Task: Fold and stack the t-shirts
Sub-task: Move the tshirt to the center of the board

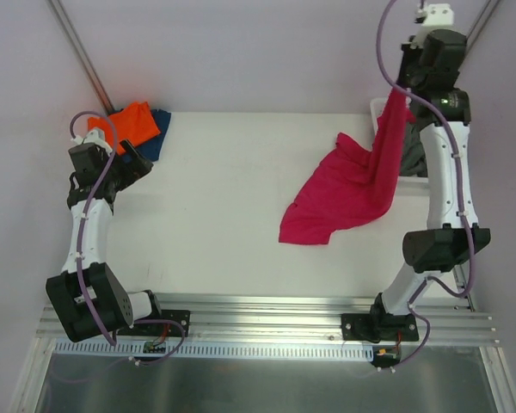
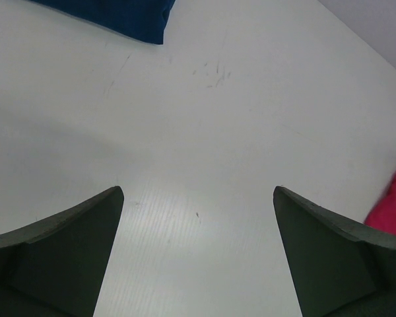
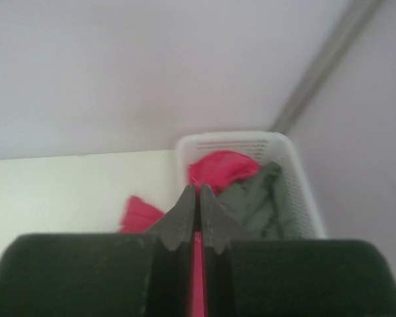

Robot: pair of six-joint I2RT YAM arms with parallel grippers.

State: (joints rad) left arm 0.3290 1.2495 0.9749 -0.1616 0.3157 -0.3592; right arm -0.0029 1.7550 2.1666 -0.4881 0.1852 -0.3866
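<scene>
While the white tabletop [image 1: 224,215] shows bare surface across its whole middle, there is ample room between the two arms to spread a shirt flat. Its far edge meets the wall and its near edge meets the rail where the arms are bolted.

The large magenta t-shirt [image 1: 344,194] hangs from high on the right. Its upper part is drawn into a narrow rope and its lower part fans out on the tabletop right of centre. I judge this a lift meant to pull it out of the white basket [image 3: 297,191] at the far right corner. A fold of magenta cloth shows in that basket beside a grey t-shirt [image 3: 254,198], so the cloth may drag on the rim.

At the far left corner the orange t-shirt [image 1: 127,125] lies folded, partly over the dark blue t-shirt [image 1: 159,133], likely kept out of the way as the stack.

The right hand [image 3: 198,191] is pressed together, pinching the magenta cloth. The left hand [image 2: 198,191] is spread wide, holds nothing, and hangs low over bare tabletop near the stack.
</scene>
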